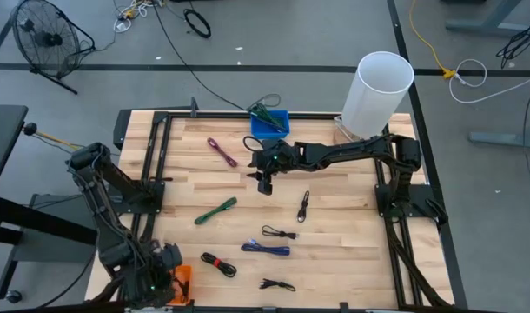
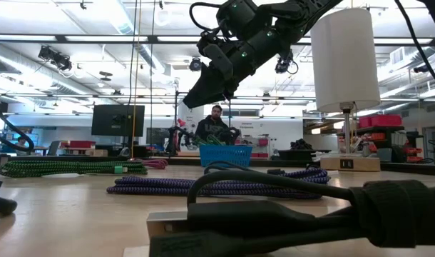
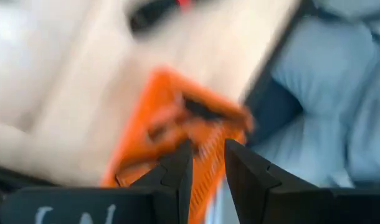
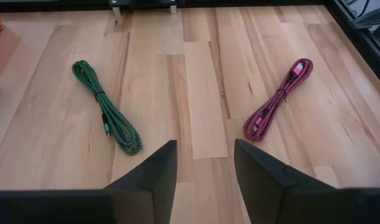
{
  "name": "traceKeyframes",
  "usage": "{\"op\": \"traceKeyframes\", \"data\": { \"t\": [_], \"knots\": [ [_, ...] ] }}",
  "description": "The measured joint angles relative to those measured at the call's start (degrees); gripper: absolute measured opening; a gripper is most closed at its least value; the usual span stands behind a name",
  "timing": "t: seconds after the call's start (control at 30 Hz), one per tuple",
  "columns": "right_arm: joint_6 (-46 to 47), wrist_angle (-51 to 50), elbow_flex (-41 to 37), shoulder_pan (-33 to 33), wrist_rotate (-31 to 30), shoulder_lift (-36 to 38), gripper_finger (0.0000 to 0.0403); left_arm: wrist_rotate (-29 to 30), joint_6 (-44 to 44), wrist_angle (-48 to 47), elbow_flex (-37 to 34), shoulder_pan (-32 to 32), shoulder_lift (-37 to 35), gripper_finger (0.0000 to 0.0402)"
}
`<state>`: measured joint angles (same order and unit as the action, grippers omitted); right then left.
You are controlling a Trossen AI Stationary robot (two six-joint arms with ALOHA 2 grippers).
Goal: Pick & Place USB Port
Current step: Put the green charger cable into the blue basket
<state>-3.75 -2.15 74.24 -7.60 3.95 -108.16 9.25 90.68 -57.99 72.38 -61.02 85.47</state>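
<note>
Reaching across mid-table, right tool open, empty, left tool parted over orange bin

A green braided cable and a pink-and-black one lie on pale, striped wood planks. At the high view's upper centre sits a blue basket; a white cylinder stands upper right, an orange basket lower left.

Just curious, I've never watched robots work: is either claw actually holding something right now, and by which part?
No. The right gripper hangs open and empty above the wooden table; the left gripper is open over the orange bin, holding nothing.
</note>
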Motion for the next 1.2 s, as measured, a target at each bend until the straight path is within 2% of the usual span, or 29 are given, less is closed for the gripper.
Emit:
{"op": "traceKeyframes", "data": {
  "t": [0.1,0.17,0.33,0.7,0.83,0.93,1.2],
  "knots": [
    [0.00,0.00,0.00,0.00,0.00,0.00,0.0160,5.25,-0.64,-4.53,0.00,2.25,0.00,0.0096],
    [0.00,0.03,0.00,0.00,0.00,0.00,0.0160,6.35,-2.71,-7.79,0.00,4.33,0.00,0.0096],
    [0.00,0.21,0.00,0.02,-0.02,0.00,0.0160,6.61,-11.02,-12.67,0.00,11.10,-0.02,0.0097],
    [0.09,0.50,0.00,0.17,-0.02,0.00,0.0160,6.16,-33.76,-12.52,0.00,29.04,0.00,0.0097],
    [0.15,0.45,0.00,0.20,0.04,0.00,0.0160,4.68,-39.18,-12.17,-0.04,35.05,1.66,0.0097],
    [0.24,0.11,0.00,0.22,0.07,0.02,0.0160,1.16,-42.31,-11.88,-0.07,38.64,4.32,0.0097],
    [0.26,-1.11,-0.02,1.12,0.13,0.02,0.0160,-4.06,-47.87,-8.86,-6.91,42.39,11.02,0.0097]
  ]
}}
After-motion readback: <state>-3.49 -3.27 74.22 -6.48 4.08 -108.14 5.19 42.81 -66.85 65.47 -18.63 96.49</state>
